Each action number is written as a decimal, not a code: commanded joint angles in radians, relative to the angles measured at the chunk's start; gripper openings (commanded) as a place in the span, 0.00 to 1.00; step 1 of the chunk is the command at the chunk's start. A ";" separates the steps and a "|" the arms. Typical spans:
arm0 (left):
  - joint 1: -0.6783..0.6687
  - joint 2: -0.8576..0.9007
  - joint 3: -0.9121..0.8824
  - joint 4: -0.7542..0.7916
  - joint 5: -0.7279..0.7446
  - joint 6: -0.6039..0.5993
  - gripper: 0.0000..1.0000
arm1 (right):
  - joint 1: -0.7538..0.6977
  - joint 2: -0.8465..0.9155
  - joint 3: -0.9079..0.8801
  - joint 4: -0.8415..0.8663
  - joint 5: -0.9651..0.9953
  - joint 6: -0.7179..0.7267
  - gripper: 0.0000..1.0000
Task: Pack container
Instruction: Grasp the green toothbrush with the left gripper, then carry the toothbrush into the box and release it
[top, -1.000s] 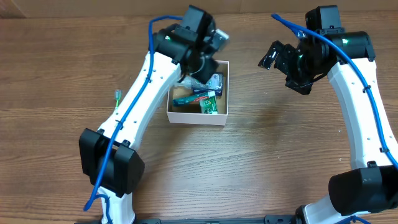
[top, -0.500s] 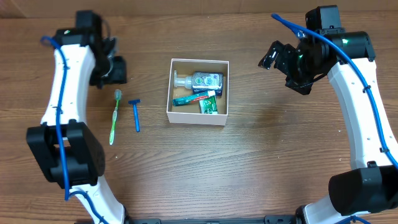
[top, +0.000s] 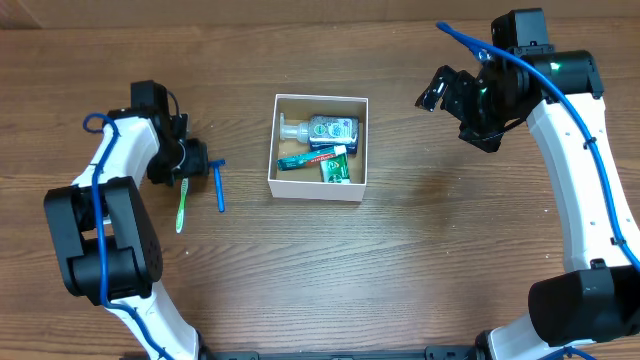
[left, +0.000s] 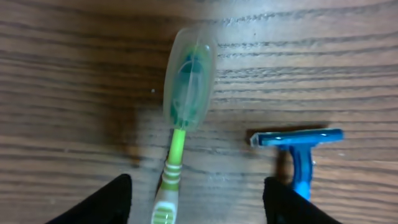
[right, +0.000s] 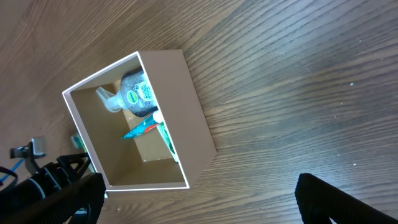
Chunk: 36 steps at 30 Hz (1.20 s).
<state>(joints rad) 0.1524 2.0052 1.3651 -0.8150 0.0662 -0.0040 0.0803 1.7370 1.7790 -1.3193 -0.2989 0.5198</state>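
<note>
Hovering low over the worktop (top: 400, 260), the left end effector (left: 196, 193) is released, and its two dark fingers (left: 102, 202) are spread wide on both sides of the green toothbrush (left: 176, 149). I judge that it is placed so in order to close on the handle just below the capped head. The toothbrush lies flat and points with its head toward the far edge. A blue razor (left: 298, 146) lies just beside it on the right, apart from it, so the right-hand finger must come down between the two things without pushing the razor.

The container (top: 318, 188) stands in the middle of the worktop, well apart from the toothbrush. Inside it lie a clear pump bottle (top: 322, 129) on its side at the far wall, a red and teal tube (top: 312, 157) under it, and a green packet (top: 336, 171) near the front right corner. Some brown floor is free at the front left, which seems enough room for long, thin things.

The right end effector (top: 440, 92) is held high at the right of the container, also released and holding nothing; it seems to wait out of the way.

The bottle has a green and white label, but its writing is too small to read. The tube also gives no readable words.
</note>
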 joint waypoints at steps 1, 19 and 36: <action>0.006 0.003 -0.031 0.039 -0.026 0.010 0.59 | -0.002 -0.009 0.014 0.005 0.010 0.005 1.00; -0.001 -0.029 0.163 -0.184 -0.032 0.023 0.04 | -0.002 -0.009 0.014 0.005 0.010 0.005 1.00; -0.457 -0.033 0.586 -0.268 0.182 0.172 0.04 | -0.002 -0.009 0.015 0.005 0.010 0.005 1.00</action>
<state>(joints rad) -0.1898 1.9568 1.9427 -1.1198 0.2443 0.0517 0.0799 1.7370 1.7790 -1.3197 -0.2985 0.5201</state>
